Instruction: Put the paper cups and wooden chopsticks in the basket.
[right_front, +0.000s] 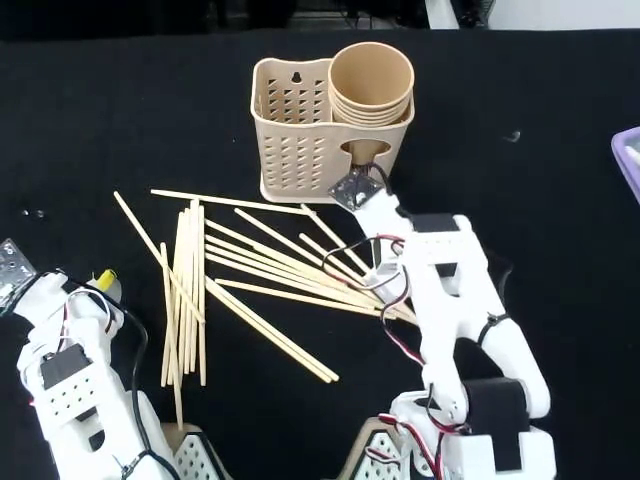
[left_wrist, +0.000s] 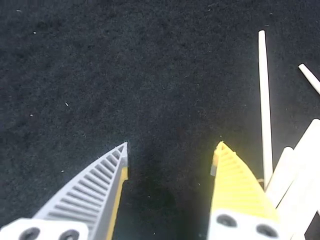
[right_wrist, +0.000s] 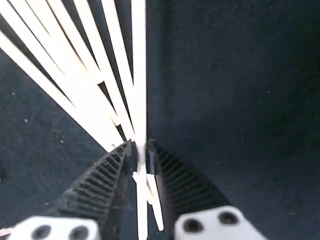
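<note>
The right claw (right_wrist: 141, 147) gripped one chopstick while the left claw (left_wrist: 170, 150) gaped; raising it level toward the basket (right_front: 295, 150) by the desk's far edge looked wisest.

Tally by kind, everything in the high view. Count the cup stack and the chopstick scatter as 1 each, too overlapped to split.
basket: 1
paper cups: 1 stack, in the basket
wooden chopsticks: 1 scatter, outside the basket
arms: 2, left arm and right arm
purple object at the edge: 1
Total: 6
</note>
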